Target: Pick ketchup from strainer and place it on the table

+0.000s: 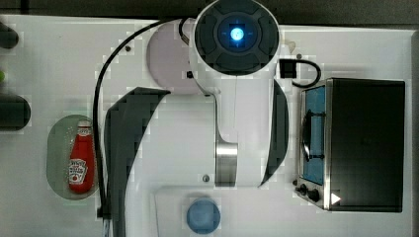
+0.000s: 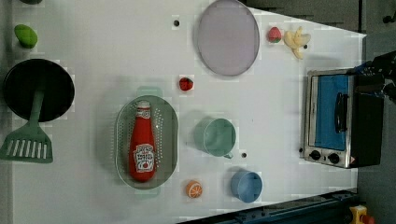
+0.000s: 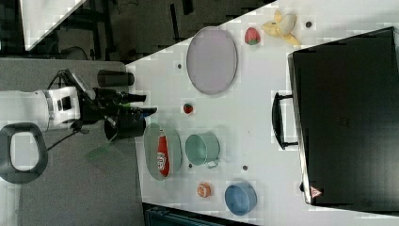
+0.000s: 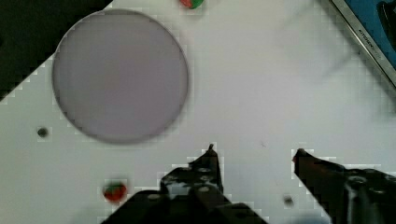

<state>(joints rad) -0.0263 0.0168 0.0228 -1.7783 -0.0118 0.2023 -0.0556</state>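
Hiding part of strainer (image 1: pixel 57 148): arm (image 1: pixel 237 98)

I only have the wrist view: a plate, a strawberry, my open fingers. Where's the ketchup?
Observer: The ketchup lies in the strainer, with its cap toward the left view's top.
Operator: Anything close to the strainer?
Observer: A green cup stands at the left view's right of it, not touching it.
Operator: Am I near the bottle?
Observer: Not yet. In the right view the gripper hangs open to the upper left of the strainer, holding nothing.
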